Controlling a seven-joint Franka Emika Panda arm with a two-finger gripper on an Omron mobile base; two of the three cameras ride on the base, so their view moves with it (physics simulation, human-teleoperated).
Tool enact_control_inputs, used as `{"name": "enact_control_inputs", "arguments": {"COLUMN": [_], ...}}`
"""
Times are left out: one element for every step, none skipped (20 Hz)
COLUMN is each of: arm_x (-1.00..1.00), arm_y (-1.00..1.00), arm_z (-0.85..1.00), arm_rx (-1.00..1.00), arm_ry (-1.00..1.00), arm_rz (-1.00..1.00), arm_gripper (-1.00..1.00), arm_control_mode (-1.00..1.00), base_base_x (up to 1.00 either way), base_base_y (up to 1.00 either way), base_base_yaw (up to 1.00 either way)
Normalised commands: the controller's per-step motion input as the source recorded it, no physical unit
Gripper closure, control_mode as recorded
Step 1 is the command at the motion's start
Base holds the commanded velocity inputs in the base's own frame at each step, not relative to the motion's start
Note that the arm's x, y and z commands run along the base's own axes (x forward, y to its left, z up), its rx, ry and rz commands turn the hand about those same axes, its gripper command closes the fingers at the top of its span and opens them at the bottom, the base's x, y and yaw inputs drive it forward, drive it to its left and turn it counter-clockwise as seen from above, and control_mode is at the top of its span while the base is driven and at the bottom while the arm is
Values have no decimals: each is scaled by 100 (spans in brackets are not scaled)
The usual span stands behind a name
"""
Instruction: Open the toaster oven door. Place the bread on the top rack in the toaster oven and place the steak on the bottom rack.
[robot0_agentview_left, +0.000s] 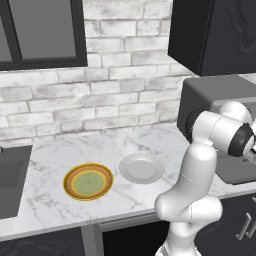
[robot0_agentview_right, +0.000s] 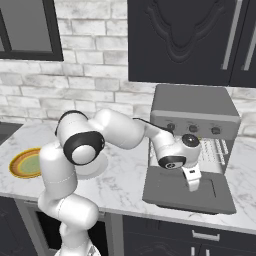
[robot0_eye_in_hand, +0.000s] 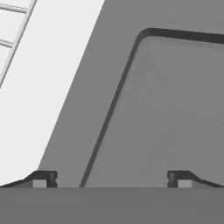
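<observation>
At the left of the right base view you see a yellow-rimmed plate (robot0_agentview_right: 24, 163) on the marble counter (robot0_agentview_right: 125, 175), with a white plate (robot0_agentview_left: 141, 168) beside it in the left base view. Right of centre the toaster oven (robot0_agentview_right: 192, 112) stands with the toaster oven door (robot0_agentview_right: 187, 192) folded down flat. Your gripper (robot0_agentview_right: 193, 184) hangs just above the door, fingers (robot0_eye_in_hand: 43, 178) spread wide, holding nothing.

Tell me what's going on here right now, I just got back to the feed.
The toaster oven door is already folded down flat in front of the toaster oven. The pincer hangs just above the door panel with its jaws apart, holding nothing. Two plates sit on the counter: a white plate and an orange-rimmed plate. Neither holds any food.
</observation>
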Motion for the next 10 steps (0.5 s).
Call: {"name": "enact_control_inputs", "arguments": {"arm_x": [54,55,56,57,57,55,55,52,52,52], "arm_y": [42,43,46,48,50,51,51,55,52,52], "arm_z": [21,21,26,26,26,26,28,28,30,28], "arm_rx": [13,13,11,10,11,11,11,10,11,12], "arm_ry": [0,0,-3,-5,-5,-7,-9,-14,-17,-18], "arm_rz": [-7,-6,-5,-5,-4,-3,-3,-2,-3,-4], "arm_gripper": [-100,-100,-100,-100,-100,-100,-100,-100,-100,-100], "arm_control_mode": [-100,-100,-100,-100,-100,-100,-100,-100,-100,-100], "base_base_x": [0,0,0,0,0,0,0,0,0,0], "base_base_y": [0,0,0,0,0,0,0,0,0,0], "base_base_yaw": [0,0,0,0,0,0,0,0,0,0]}}
